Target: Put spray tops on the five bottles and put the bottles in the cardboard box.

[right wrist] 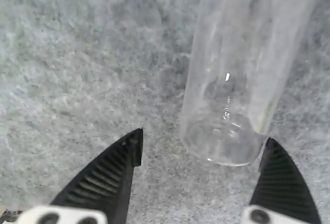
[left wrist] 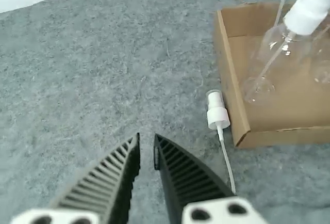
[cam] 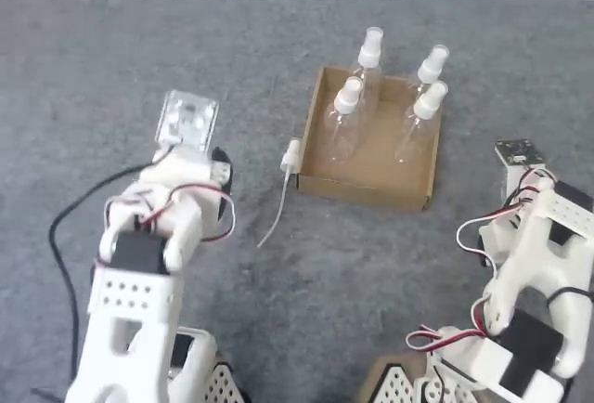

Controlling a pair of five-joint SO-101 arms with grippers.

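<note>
- I'm holding my left gripper (left wrist: 146,144) over the carpet (cam: 139,41) on the left, its fingers almost pressed together and gripping nothing.
- The loose top (cam: 291,155) is lying on the carpet just beside the box's left wall, with its thin tube (cam: 272,217) trailing toward the near side. I'm judging it light, with a floppy tube, so I'd be pinching its stiff white end rather than the tube.
- The box (cam: 362,187) is holding four capped bottles (cam: 345,120).
- On the right, my right gripper (right wrist: 203,136) is spread wide around the fifth bottle (right wrist: 232,69), which is sitting close to one finger. I can't tell whether they're touching. It's looking like clear, slick, thin plastic, so I'd be closing gently on the body.
</note>
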